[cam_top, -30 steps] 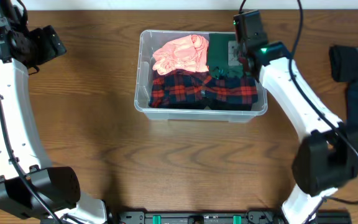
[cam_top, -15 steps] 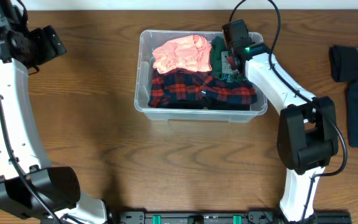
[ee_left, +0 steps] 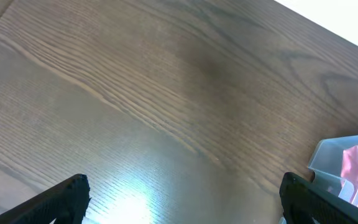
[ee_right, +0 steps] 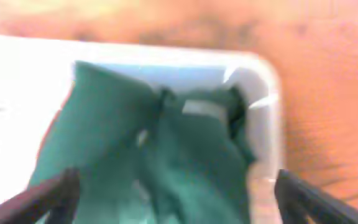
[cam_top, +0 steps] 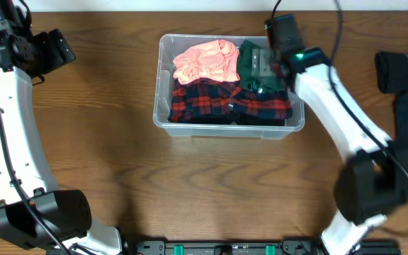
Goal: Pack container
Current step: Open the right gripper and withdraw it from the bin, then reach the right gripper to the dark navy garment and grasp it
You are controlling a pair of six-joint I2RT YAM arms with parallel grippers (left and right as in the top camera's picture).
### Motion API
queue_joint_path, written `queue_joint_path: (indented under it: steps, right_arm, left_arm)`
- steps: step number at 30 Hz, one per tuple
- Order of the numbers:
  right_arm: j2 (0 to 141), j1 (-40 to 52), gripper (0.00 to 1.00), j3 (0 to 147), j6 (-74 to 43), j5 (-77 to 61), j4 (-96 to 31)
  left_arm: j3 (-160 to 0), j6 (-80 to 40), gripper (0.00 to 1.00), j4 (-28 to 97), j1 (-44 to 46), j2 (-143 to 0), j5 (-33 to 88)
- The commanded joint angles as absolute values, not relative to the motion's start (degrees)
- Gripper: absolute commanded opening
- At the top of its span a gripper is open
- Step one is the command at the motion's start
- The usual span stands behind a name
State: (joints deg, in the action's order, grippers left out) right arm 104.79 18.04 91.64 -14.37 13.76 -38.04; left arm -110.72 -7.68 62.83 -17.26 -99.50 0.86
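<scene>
The container [cam_top: 227, 130] sits centrally, and the right gripper [ee_right: 179, 208] hangs over its far right corner, fingers wide and empty above the green garment [ee_right: 166, 143], likely to leave it lying there, while the left gripper [ee_left: 185, 208], wide and empty, hangs clear at far left.

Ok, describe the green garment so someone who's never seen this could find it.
Find the clear container in the middle of the wooden table. The green garment lies in its far right corner. Its neighbours are a pink garment and a red plaid garment; it alone is green.
</scene>
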Motion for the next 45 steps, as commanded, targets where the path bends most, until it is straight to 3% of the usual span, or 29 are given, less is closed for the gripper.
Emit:
queue_joint_path:
  steps: [1,8,15,20,27,45]
  right_arm:
    - [97.2,16.1,0.99,91.5,-14.5,13.5,-38.7]
    - [90.7,5.3,0.99,91.5,-15.0,13.3,-42.0]
    - [92.0,-11.3,0.99,91.5,-22.3,13.3,-54.1]
    - [94.1,-20.7,0.99,91.3,-18.5,13.3,-56.1]
    - [101.3,-26.4,0.99,91.3,-10.0,13.5,-55.3]
    - [117.3,-32.1,0.90,91.3,7.6,15.7,-54.0]
  left_arm:
    - [-110.8,-7.6,0.98,63.0,-17.5,-99.6,0.4]
    - [-110.8,-7.6,0.98,63.0,-17.5,-99.6,0.4]
    - [-110.8,-7.6,0.98,63.0,-17.5,-99.6,0.4]
    - [-110.8,-7.6,0.98,63.0,-17.5,-99.6,0.4]
    - [-110.8,-7.6,0.98,63.0,-17.5,-99.6,0.4]
    - [-110.8,-7.6,0.98,63.0,-17.5,-99.6,0.4]
